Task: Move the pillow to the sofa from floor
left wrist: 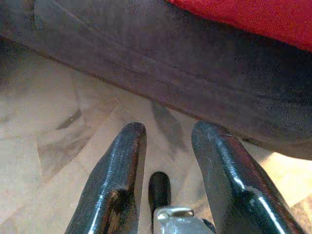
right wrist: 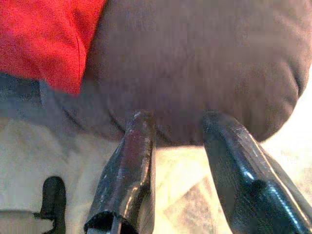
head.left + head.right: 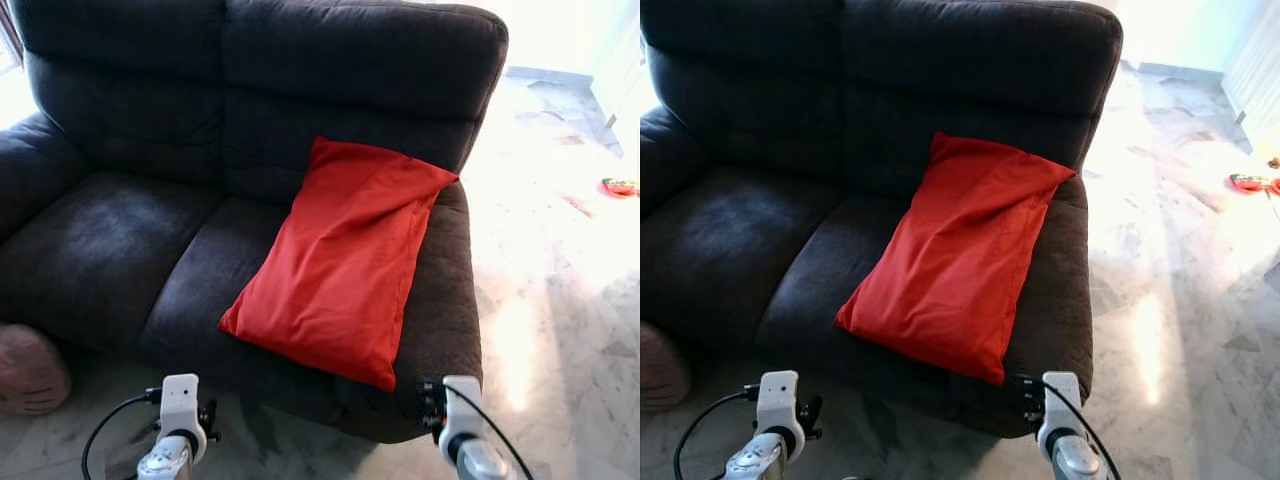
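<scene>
The red pillow lies on the dark sofa's right seat, long axis running near-left to far-right, nearest the right gripper, both it and the left gripper released.

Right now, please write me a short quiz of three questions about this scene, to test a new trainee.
1. True or false: the red fabric pillow lies on the floor.
2. On which seat of the dark grey fabric sofa does the pillow rest? A) the robot's left seat B) the robot's right seat, leaning on the backrest and armrest
3. In what state are the left pincer and the right pincer?

Key
1. False; it lies on the sofa.
2. B
3. Both are open and empty, low before the front edge of the sofa, above the pale marble floor.
</scene>
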Tool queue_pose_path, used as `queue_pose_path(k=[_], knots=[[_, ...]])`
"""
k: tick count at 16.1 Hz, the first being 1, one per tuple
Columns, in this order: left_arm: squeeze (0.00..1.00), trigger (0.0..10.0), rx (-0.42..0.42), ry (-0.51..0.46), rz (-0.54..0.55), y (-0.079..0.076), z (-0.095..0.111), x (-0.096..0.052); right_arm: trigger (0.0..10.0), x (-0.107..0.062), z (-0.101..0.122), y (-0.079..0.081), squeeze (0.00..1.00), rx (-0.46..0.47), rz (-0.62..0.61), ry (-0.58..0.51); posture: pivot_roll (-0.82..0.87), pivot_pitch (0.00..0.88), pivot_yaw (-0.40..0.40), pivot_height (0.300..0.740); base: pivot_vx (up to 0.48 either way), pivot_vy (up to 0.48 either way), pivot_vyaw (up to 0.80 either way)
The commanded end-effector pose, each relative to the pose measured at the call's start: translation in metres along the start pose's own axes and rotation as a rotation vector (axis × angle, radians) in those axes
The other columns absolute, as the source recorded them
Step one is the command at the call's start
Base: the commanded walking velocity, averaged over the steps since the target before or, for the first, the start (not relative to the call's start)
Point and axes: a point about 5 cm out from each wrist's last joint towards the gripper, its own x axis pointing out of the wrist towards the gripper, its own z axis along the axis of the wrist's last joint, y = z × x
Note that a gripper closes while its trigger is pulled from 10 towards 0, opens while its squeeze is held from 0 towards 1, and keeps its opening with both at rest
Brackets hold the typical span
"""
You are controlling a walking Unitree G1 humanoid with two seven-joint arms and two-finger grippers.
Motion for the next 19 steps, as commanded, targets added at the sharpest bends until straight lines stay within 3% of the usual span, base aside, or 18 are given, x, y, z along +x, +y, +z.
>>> queue_pose_path(k=[1, 8, 19], knots=[[0.0, 10.0, -0.001, 0.034, 0.009, 0.003, -0.011, -0.004, 10.0, -0.002, -0.007, 0.001, 0.0, -0.007, 0.0, 0.02, 0.08, 0.127, -0.045, 0.74, 0.0, 0.0, 0.0], [0.0, 10.0, -0.023, 0.083, 0.028, 0.005, -0.025, -0.009, 10.0, -0.005, -0.022, 0.006, 0.0, -0.02, 0.002, 0.084, 0.08, 0.12, -0.045, 0.74, 0.0, 0.0, 0.0], [0.0, 10.0, -0.009, 0.181, 0.04, 0.011, -0.046, -0.017, 10.0, -0.008, -0.033, 0.008, 0.0, -0.028, -0.001, 0.155, 0.08, 0.086, -0.034, 0.74, 0.0, 0.305, 0.0]])
